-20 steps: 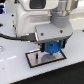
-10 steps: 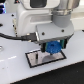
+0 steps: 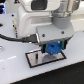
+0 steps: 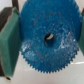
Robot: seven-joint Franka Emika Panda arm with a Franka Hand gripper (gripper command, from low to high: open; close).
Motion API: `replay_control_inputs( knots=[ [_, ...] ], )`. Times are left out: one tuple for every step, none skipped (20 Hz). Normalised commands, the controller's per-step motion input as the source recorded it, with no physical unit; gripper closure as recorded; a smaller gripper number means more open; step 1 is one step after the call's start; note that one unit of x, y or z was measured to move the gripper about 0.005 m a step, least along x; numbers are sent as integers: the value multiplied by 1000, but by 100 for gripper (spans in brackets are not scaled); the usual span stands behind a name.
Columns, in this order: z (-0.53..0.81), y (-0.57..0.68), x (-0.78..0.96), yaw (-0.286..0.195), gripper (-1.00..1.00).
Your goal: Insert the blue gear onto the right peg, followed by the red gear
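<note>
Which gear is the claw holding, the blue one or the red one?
The blue gear. It sits between the claw's fingers above the plate. No red gear shows in either view.

A plain white desk (image 3: 12,70) carries the scene. Directly on it lies a grey rectangular plate (image 3: 44,59) with a black frame, lying flat. Around the plate the desk surface shows bare white in the exterior view. A black cable (image 3: 10,37) hangs over the desk beyond the plate's far side.
</note>
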Motion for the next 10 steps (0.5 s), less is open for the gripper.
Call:
replay_control_inputs(
  knots=[
    [-247, -16, 26, 0, 100],
    [-314, -33, 25, 0, 100],
    [-328, -27, 22, 0, 100],
    [-131, -3, 26, 0, 100],
    [-180, 0, 0, 0, 100],
    [-234, -43, 20, 0, 100],
    [-246, -69, 0, 0, 100],
    [-226, -11, 0, 0, 100],
    [-327, -15, 16, 0, 100],
    [-48, -1, 98, 0, 100]
  ],
)
